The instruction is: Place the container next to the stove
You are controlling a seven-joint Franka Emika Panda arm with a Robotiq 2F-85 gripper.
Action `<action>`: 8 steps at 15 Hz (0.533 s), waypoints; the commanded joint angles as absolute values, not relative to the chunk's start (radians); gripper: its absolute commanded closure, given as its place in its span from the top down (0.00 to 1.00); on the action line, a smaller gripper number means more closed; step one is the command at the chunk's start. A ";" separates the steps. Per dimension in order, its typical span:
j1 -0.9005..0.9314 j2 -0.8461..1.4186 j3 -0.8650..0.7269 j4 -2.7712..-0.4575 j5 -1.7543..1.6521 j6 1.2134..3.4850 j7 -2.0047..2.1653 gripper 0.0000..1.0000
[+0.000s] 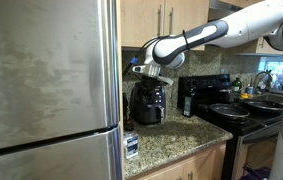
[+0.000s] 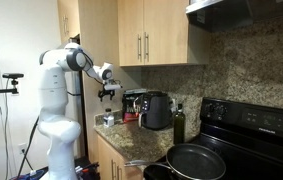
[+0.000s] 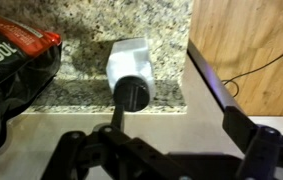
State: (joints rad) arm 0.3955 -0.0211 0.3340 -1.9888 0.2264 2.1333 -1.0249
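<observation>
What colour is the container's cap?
Black cap on a white container; the wrist view shows it best.

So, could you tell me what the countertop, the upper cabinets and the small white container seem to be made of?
The countertop looks like polished granite: a speckled brown-grey stone pattern. The upper cabinets seem to be light wood or veneer, with faint grain and a satin look. The small white container is probably matte plastic, smooth and even, with a dark cap.

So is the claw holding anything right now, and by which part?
Nothing is held: the claw hangs open above the white container on the counter.
</observation>
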 commanded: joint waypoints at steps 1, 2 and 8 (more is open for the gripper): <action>0.382 0.017 0.347 -1.977 0.225 2.198 -1.008 1.00; 0.376 0.050 0.348 -1.968 0.224 2.244 -0.999 1.00; 0.375 0.183 0.355 -1.913 0.218 2.276 -0.953 1.00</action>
